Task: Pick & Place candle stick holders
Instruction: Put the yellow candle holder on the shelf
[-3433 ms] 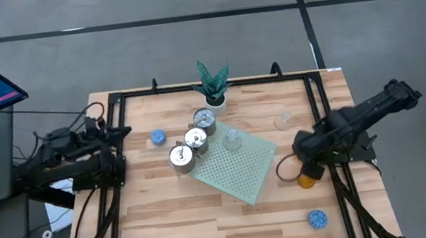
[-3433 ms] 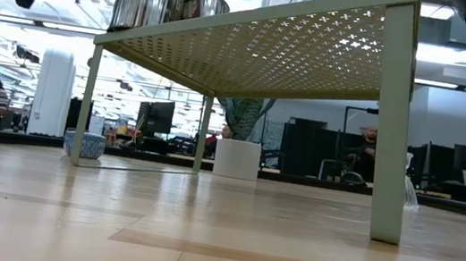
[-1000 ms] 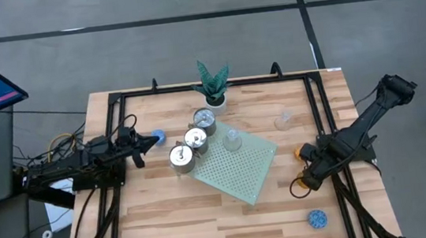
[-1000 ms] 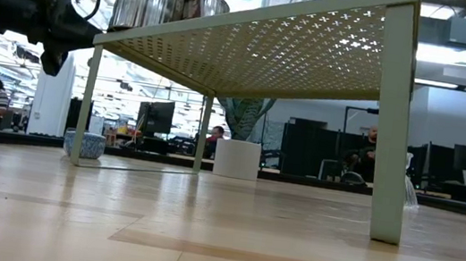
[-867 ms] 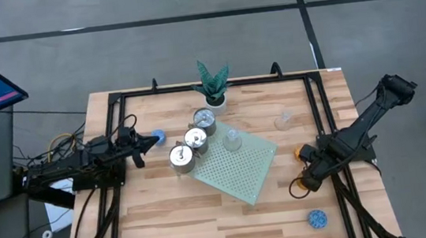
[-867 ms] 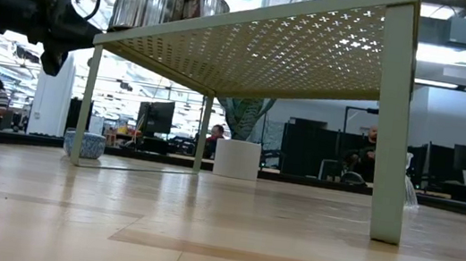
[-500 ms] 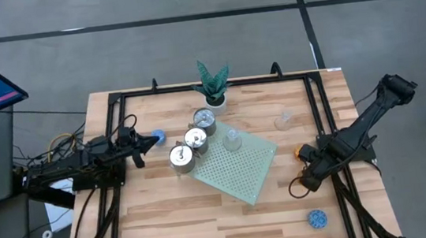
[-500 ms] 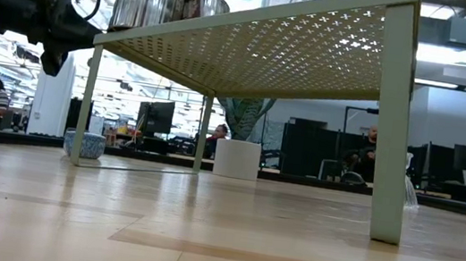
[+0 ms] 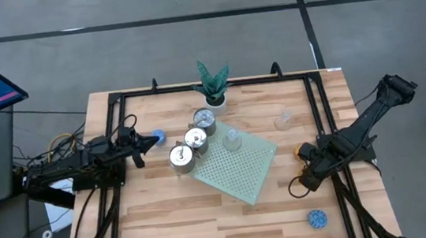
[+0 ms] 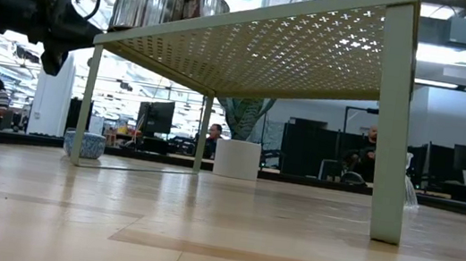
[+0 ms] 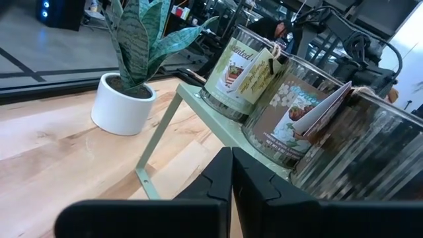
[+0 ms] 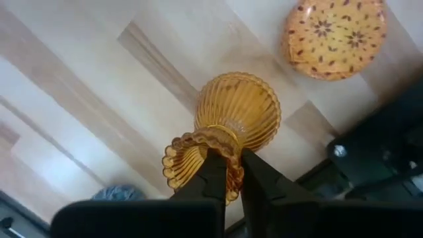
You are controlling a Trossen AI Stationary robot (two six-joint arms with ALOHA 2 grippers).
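Right gripper (image 12: 227, 173) pinches the frilled rim of the amber glass holder (image 12: 228, 125), one dark finger on each side of the ruffle. In the right wrist view the ribbed holder hangs tilted over the wooden table (image 12: 79, 106), with the orange patterned holder (image 12: 334, 30) farther off on the wood and a blue bumpy holder (image 12: 115, 193) showing at the picture's edge. From above, that gripper (image 9: 298, 187) sits near the right edge of the table, just off the mat's right corner.

Left gripper (image 11: 231, 178) is pressed together with nothing between its fingers, pointing at the edge of the pale green perforated mat (image 11: 198, 109), which stands raised on thin legs. In the high view it (image 9: 150, 139) lies beside a second blue bumpy holder (image 9: 158, 137) near the table's left side.

On the mat's left edge stand three shiny silver holders (image 9: 182, 157) in a close row, paper tags tied to them. A clear glass holder (image 9: 233, 140) stands on the mat, nearer the back. Another clear glass holder (image 9: 283, 120) rests on the bare wood, toward the back right.

At the back edge is the plant (image 9: 212, 82) in its white pot. In the low view, people sit at desks in the room beyond.
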